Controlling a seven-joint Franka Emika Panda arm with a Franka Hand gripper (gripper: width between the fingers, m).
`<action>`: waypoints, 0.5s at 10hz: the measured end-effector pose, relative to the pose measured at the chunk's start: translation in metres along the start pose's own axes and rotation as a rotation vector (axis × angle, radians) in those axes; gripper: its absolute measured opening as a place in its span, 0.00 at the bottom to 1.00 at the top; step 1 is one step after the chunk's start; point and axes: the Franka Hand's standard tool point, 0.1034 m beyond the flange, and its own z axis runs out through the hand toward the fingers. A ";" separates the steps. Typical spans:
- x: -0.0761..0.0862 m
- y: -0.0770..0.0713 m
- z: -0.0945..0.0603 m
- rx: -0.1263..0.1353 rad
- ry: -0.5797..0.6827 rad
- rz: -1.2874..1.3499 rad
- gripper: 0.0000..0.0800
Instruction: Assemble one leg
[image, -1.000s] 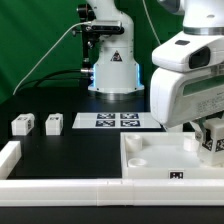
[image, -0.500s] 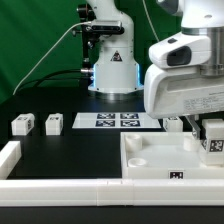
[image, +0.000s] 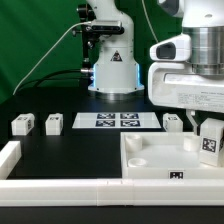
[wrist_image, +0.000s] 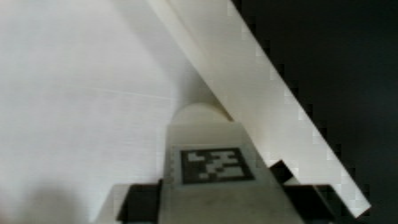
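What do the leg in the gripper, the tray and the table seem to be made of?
Leg: probably hard plastic, matte white, with printed black-and-white markers on more than one face.
Tray: likely the same white plastic, smooth, with moulded round sockets.
Table: black and matte, with no glare; whether it is cloth or coated board, I cannot tell.

No legible text, brand or number. Square black-white tags only: marker board (image: 116, 121) mid-frame, leg (wrist_image: 217, 140) faces, tray (image: 150, 173) front wall, lower right.
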 end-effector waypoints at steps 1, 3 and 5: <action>-0.002 -0.001 0.000 -0.001 0.000 0.082 0.37; -0.006 -0.004 0.002 0.002 -0.009 0.337 0.37; -0.008 -0.006 0.002 0.007 -0.016 0.532 0.37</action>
